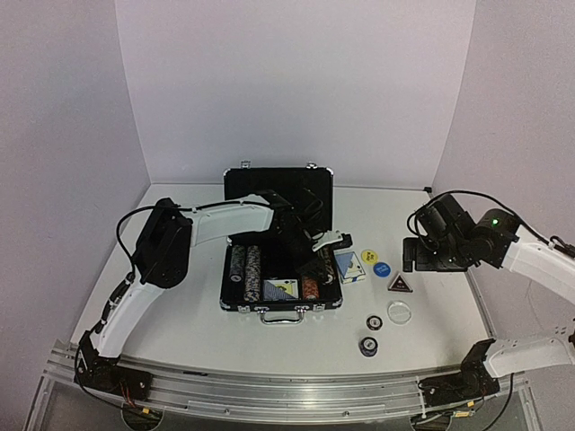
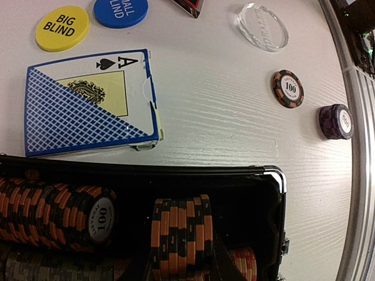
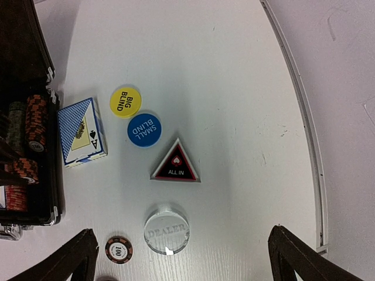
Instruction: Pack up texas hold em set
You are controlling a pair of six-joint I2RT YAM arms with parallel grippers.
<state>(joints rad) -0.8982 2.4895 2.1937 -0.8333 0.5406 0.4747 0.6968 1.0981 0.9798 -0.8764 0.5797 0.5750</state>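
The black briefcase (image 1: 283, 308) lies open mid-table with rows of striped poker chips (image 2: 58, 213) and a blue-backed deck (image 1: 280, 289) inside. My left gripper (image 2: 181, 253) reaches into its right end, shut on a short stack of orange-and-black chips (image 2: 180, 231). On the table right of the case lie a second deck (image 3: 82, 132), the yellow disc (image 3: 125, 102), the blue disc (image 3: 144, 130), the dark triangular button (image 3: 176, 163), the clear disc (image 3: 167, 232), a single brown chip (image 3: 119, 250) and a purple stack (image 2: 336, 122). My right gripper (image 3: 187, 263) hangs open above these, holding nothing.
The case lid (image 1: 278, 184) stands upright behind the tray. White walls close the table at the back and sides. A metal rail (image 1: 269, 382) runs along the near edge. The left arm (image 1: 216, 224) stretches across the case.
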